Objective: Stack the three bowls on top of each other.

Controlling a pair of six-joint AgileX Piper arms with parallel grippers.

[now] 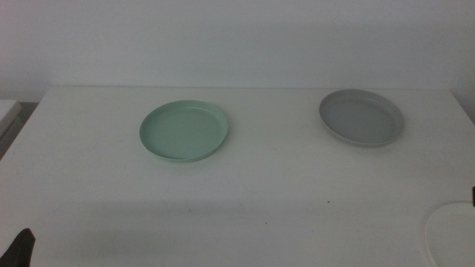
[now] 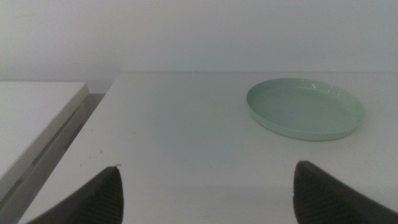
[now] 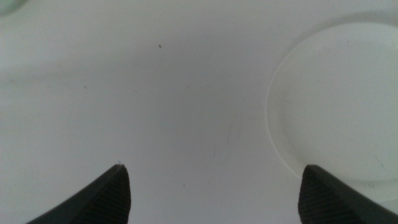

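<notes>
Three shallow round plastic bowls lie well apart on the white worktop (image 1: 260, 200): mint green bowl (image 1: 184, 132) centre-left, grey bowl (image 1: 361, 118) far right, white bowl (image 1: 453, 233) near right corner; both grippers, left gripper (image 2: 208, 193) and right gripper (image 3: 214, 193), hold their fingers spread, empty.

3 bowls apart on table (image 1: 267, 200): left (image 1: 184, 132), right (image 1: 361, 117), near-right corner (image 1: 451, 233).
</notes>
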